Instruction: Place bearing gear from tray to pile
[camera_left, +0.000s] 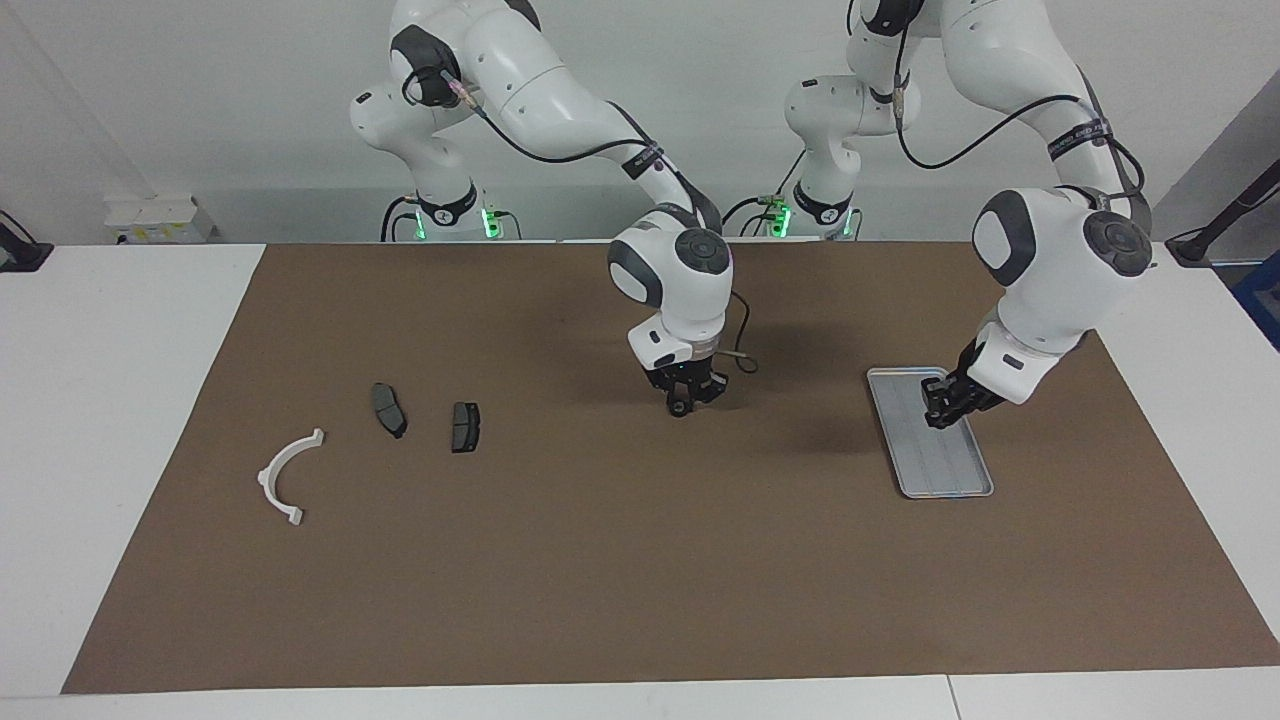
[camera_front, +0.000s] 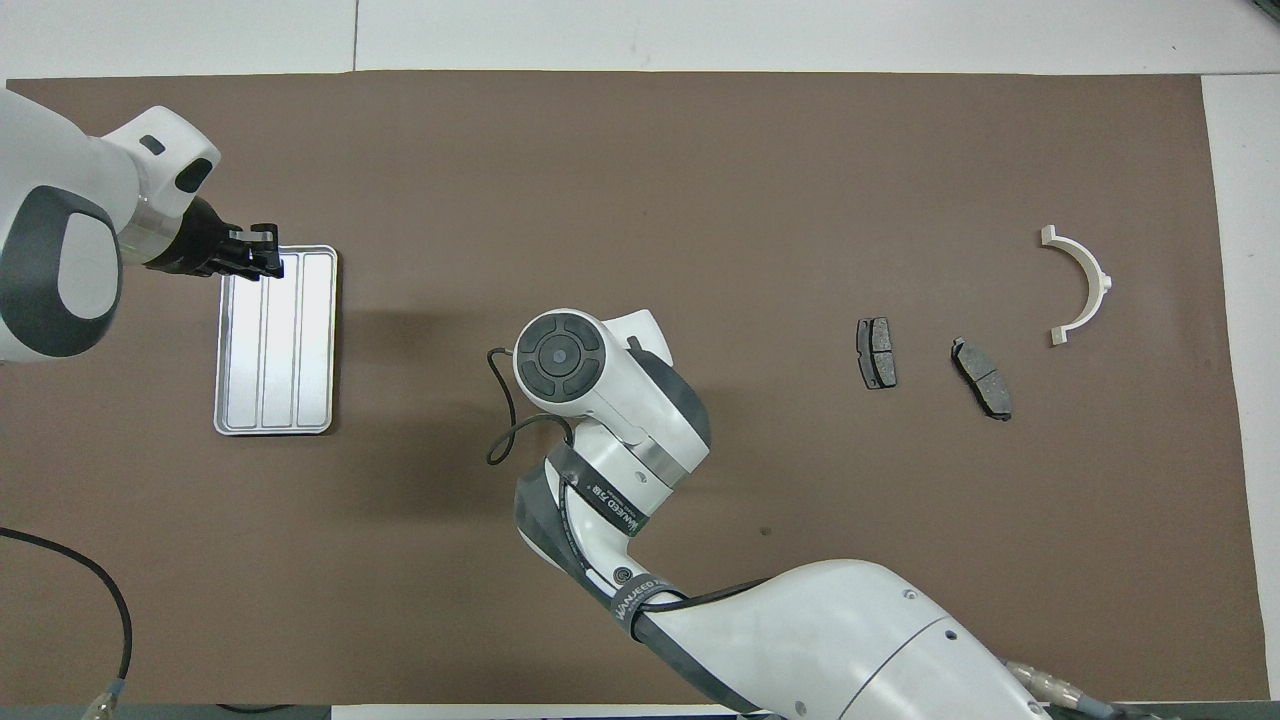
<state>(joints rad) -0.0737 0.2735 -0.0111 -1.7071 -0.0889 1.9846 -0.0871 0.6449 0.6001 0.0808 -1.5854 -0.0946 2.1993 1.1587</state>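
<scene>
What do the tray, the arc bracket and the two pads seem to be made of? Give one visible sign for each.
Tray: likely metal, silver-grey, glossy; it reflects light in the overhead view.
Arc bracket: probably plastic, plain white, smooth, no shine.
Pads: dark grey, matte; the material is unclear from here.

One text was partly legible: a black band (camera_front: 609, 505) around the right arm's forearm carried white lettering reading approximately "WANJEED". A second black band (camera_front: 640, 607) on that arm bore similar lettering. No other text was readable.
</scene>
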